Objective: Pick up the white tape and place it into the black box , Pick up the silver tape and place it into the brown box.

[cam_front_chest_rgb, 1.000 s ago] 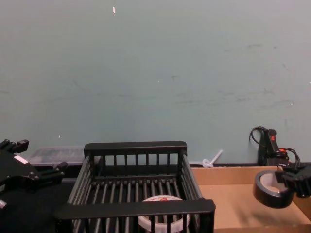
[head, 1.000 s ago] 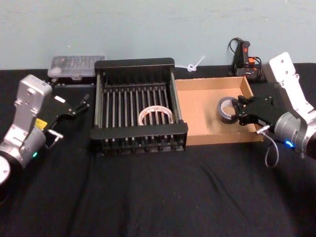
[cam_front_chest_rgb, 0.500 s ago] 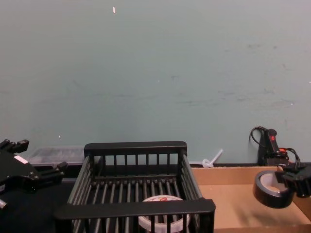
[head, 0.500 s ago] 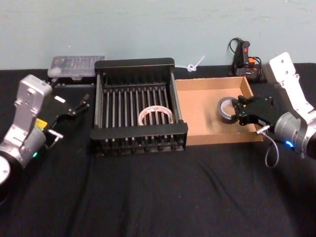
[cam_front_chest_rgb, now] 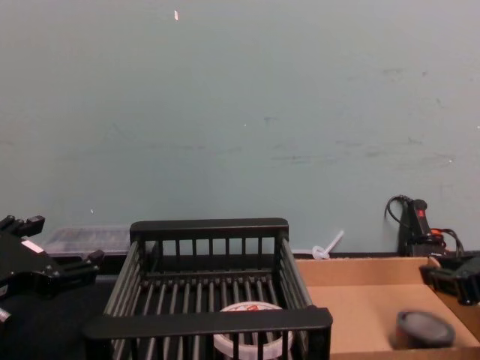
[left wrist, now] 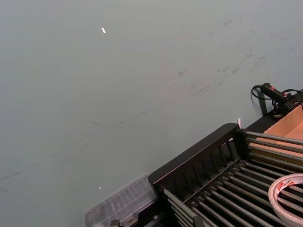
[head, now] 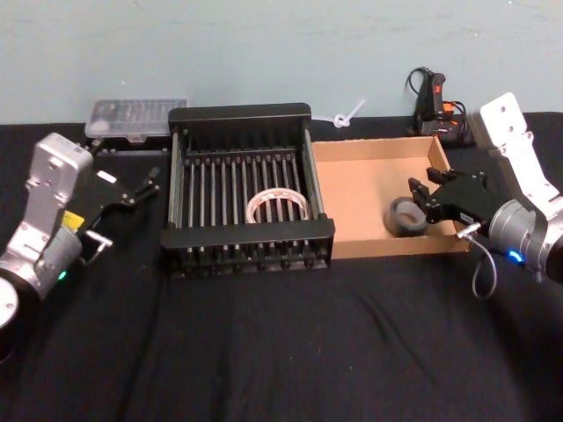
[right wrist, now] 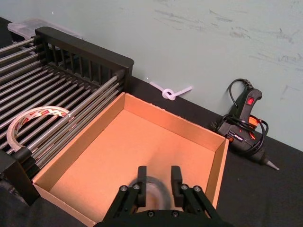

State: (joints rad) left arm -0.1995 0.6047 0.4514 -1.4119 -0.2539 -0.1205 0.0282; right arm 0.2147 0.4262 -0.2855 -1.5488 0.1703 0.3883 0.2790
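The silver tape [head: 409, 216] lies flat on the floor of the brown box [head: 362, 182], near its front right corner, and shows there in the chest view too [cam_front_chest_rgb: 424, 328]. My right gripper [head: 422, 192] hangs open just above it, touching nothing. In the right wrist view the roll [right wrist: 154, 188] is a blur below the spread fingers [right wrist: 142, 176]. The white tape [head: 278, 205] rests on the bars inside the black box [head: 239, 114]. My left gripper [head: 144, 183] is parked open, left of the black box.
A clear plastic case [head: 136, 118] sits behind the black box on the left. A glue gun [head: 433, 98] with a cable and a white knotted tie [head: 347, 115] lie against the back wall. Black cloth covers the table, with free room in front.
My right gripper has opened and the silver tape has dropped from it onto the floor of the brown box. The left arm has not moved.
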